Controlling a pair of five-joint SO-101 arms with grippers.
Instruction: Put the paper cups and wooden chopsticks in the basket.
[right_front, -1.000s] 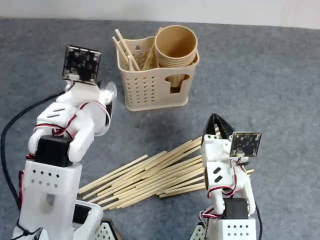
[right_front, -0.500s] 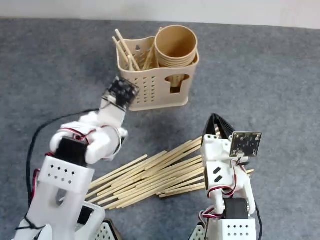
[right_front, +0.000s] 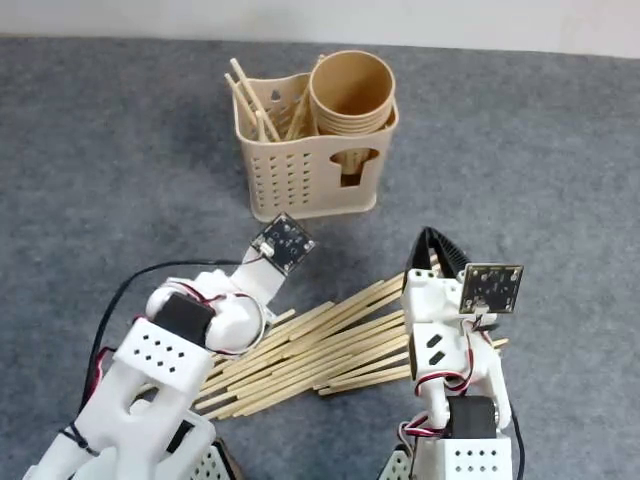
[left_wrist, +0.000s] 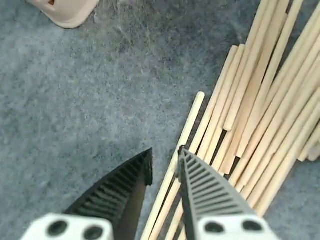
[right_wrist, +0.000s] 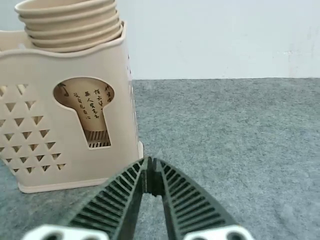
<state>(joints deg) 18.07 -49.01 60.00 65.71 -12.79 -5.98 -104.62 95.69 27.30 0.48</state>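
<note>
Lowering your left gripper (left_wrist: 165, 158), fingers parted astride the outermost chopstick (left_wrist: 190, 120), pinch that one alone, clear of the pile (right_front: 310, 350); your right gripper (right_wrist: 151, 169) sits closed, empty.

We see paper cups (right_front: 352, 95) stacked beside upright chopsticks (right_front: 248, 98) in the beige basket (right_front: 300, 180); loose chopsticks (right_front: 320, 350) lie heaped near the worktop's (right_front: 560, 150) front edge.

basket (right_front: 310, 170): upright on counter (right_front: 560, 150), well beyond right arm's fingers (right_front: 440, 248)
paper cups (right_front: 352, 95): stacked inside basket
loose chopsticks (right_front: 320, 345): pile just beside fingers, on counter
</note>
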